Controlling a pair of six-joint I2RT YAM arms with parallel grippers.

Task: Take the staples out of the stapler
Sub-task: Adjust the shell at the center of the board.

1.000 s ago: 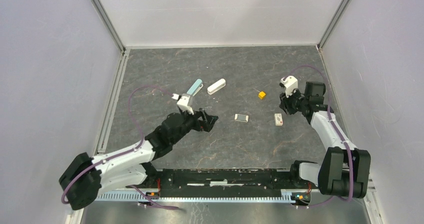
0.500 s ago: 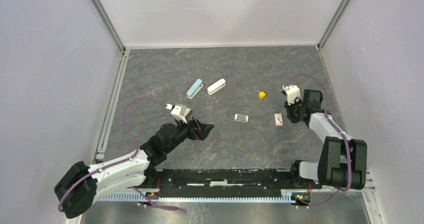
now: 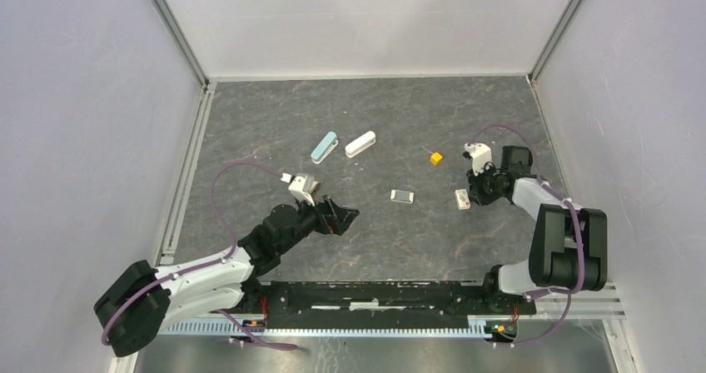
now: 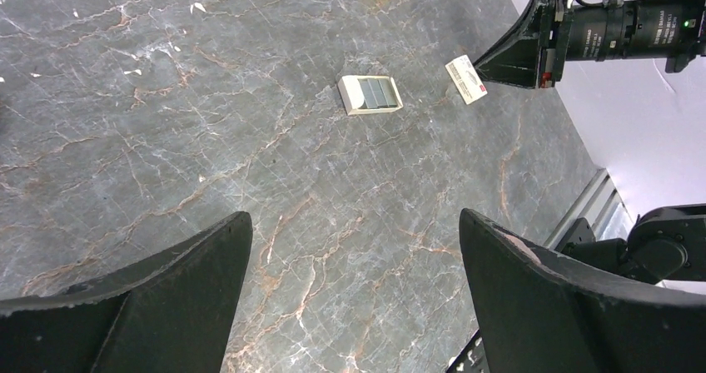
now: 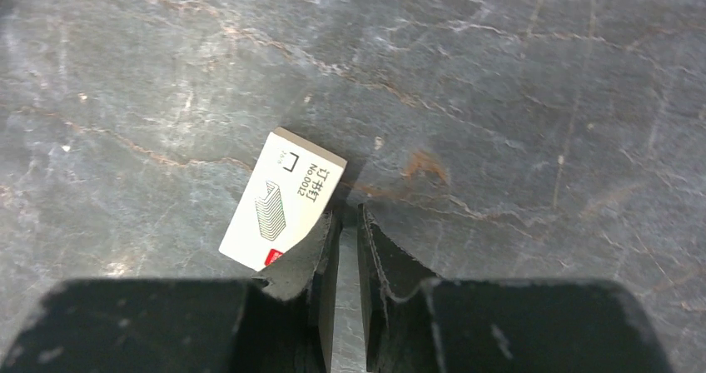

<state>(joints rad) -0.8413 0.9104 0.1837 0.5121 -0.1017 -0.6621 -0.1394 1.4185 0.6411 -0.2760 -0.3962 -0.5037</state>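
Note:
Two staplers lie at the back of the table, a teal one (image 3: 324, 147) and a white one (image 3: 360, 144). Grey staples (image 4: 372, 92) lie in a small white tray (image 3: 402, 196) at mid table. My left gripper (image 3: 345, 215) is open and empty, hovering left of the tray; in its wrist view the gripper (image 4: 354, 216) has only bare table between its fingers. My right gripper (image 3: 473, 191) is shut with a thin gap and holds nothing. In the right wrist view the gripper (image 5: 348, 223) is low over the table, its left finger over a corner of a small white box.
The small white box with a red mark (image 5: 285, 200) lies right of the tray, touching or just under my right gripper's tip; it also shows in the top view (image 3: 463, 199). A yellow cube (image 3: 435, 158) sits behind them. Walls enclose the table.
My left arm has pulled back towards me from near the teal stapler, still open. My right arm has dropped, bringing its shut gripper down beside the white box.

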